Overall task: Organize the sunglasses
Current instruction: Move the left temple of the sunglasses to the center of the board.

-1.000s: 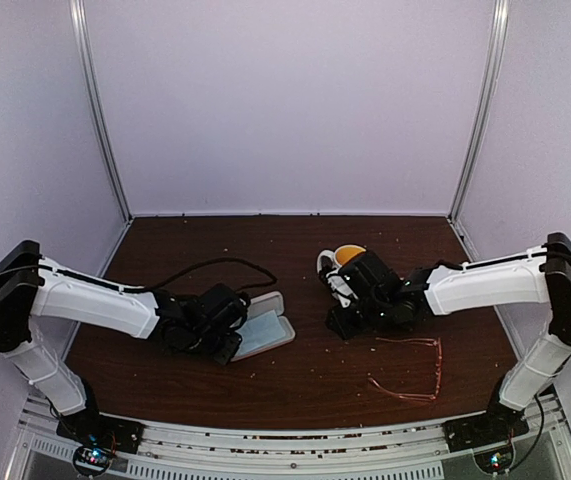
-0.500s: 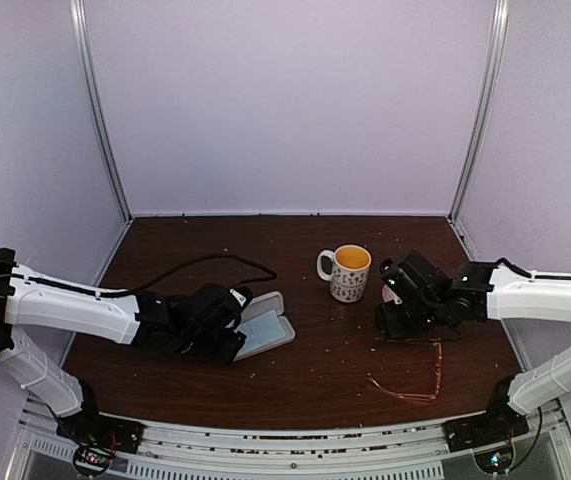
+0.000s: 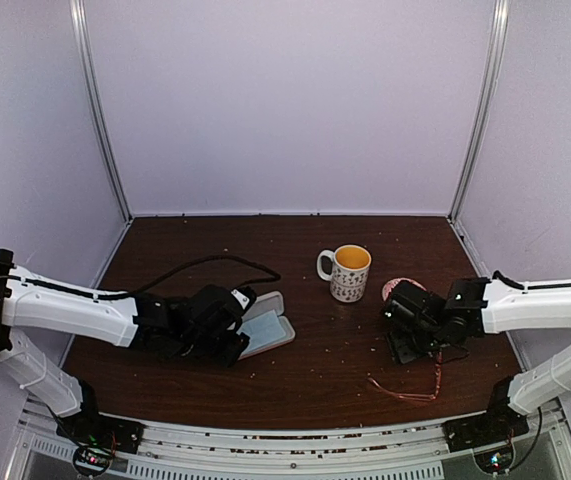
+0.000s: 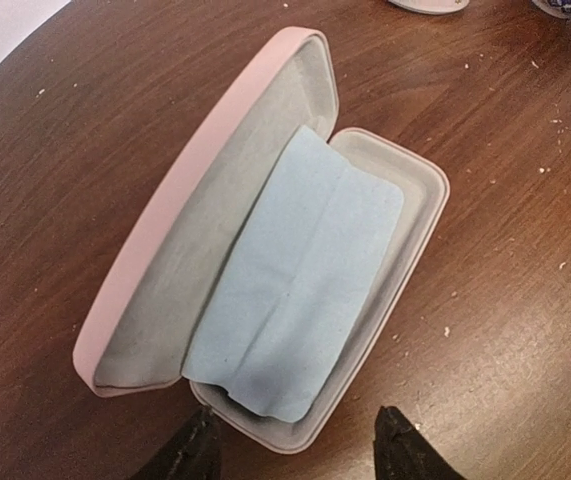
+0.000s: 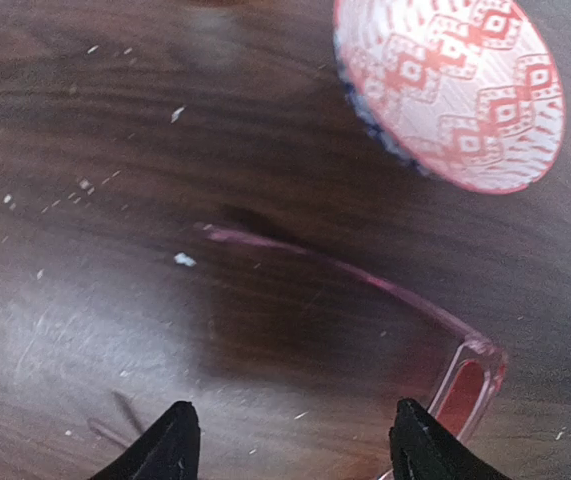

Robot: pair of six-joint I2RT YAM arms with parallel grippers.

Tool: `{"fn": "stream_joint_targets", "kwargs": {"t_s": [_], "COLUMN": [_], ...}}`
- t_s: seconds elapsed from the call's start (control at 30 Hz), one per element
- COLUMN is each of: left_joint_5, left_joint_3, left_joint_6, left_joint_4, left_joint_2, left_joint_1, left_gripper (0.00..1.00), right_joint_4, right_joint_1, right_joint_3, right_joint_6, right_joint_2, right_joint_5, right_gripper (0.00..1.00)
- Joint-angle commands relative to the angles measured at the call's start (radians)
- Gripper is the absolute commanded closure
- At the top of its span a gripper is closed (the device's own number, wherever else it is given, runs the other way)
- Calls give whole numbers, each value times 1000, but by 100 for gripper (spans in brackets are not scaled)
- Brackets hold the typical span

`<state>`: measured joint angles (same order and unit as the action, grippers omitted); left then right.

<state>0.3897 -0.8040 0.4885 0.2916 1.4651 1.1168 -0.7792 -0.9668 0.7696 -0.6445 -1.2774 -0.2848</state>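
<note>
One slim temple and hinge of thin reddish-pink wire-frame sunglasses (image 5: 365, 278) below right gripper (image 5: 290, 445), spread wide, empty; lenses cut off. Left gripper (image 4: 295, 440) likewise spread, beside lid-up pink oblong case (image 4: 227, 190).

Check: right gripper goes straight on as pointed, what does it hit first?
Likely a temple of the sunglasses, lying across the line ahead of the open right gripper; depth unclear, so bare table may come first.

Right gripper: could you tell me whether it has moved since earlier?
Yes: the right gripper went from the mug nearer and rightward, to the sunglasses.
</note>
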Motion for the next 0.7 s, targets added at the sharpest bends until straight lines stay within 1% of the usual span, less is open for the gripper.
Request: {"fn": "stream_joint_targets", "kwargs": {"t_s": [0.0, 0.17, 0.3, 0.67], "left_joint_5": [15, 16, 15, 37], "left_joint_3": [-20, -31, -39, -28], "left_joint_6": [-5, -8, -10, 8], "left_joint_4": [-39, -44, -44, -31], "left_joint_2": [-19, -19, -21, -57], "left_joint_1": [8, 11, 11, 14], "left_gripper": [46, 46, 46, 45], "right_joint_4": [1, 125, 176, 195], "right_joint_1": [-110, -210, -230, -222], "right_joint_3": [-15, -59, -71, -37], "right_joint_6": [-57, -27, -13, 59], "right_joint_2": [48, 77, 52, -118], "right_joint_5": [63, 168, 196, 200], "right_gripper": [33, 32, 33, 52]}}
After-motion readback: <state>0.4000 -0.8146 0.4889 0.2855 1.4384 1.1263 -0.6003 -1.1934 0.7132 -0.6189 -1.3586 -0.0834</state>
